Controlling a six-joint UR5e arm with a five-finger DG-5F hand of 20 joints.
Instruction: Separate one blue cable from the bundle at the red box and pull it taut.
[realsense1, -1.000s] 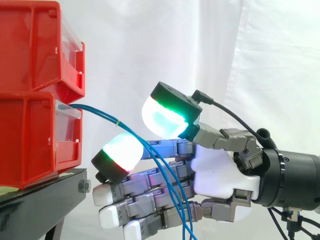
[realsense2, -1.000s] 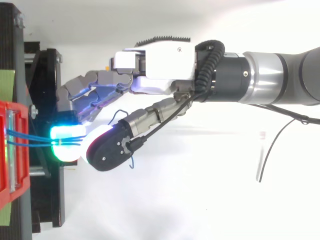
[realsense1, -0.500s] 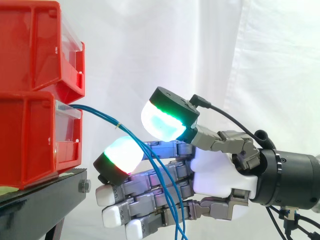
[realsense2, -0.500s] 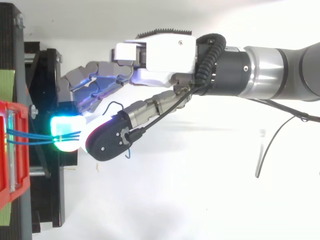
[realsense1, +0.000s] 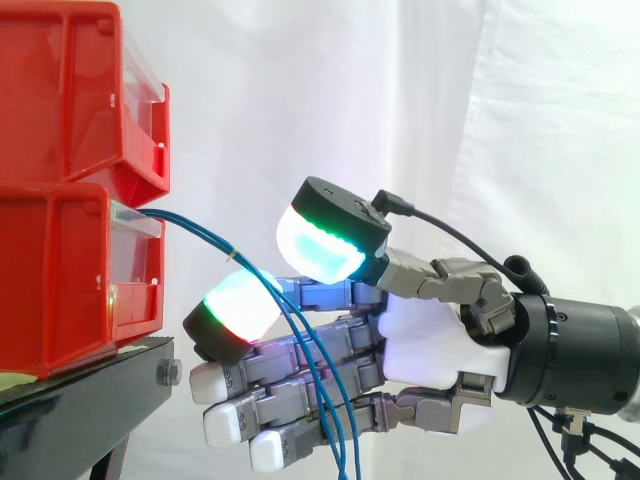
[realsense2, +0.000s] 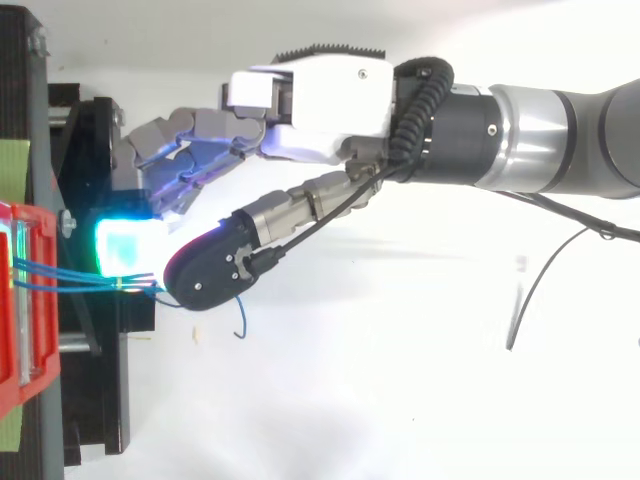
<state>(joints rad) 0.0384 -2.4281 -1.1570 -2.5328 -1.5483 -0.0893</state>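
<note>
Below, blue cables (realsense1: 200, 233) cross the hand (realsense1: 430, 340), cut off at the edge.

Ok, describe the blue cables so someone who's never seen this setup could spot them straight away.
Find the two red bins stacked at the left on a black stand. From the top front of the lower bin, thin blue cables run to the right and droop down across the grey fingers. They are the only blue strands, bound by a tiny yellow tie near the bin.
</note>
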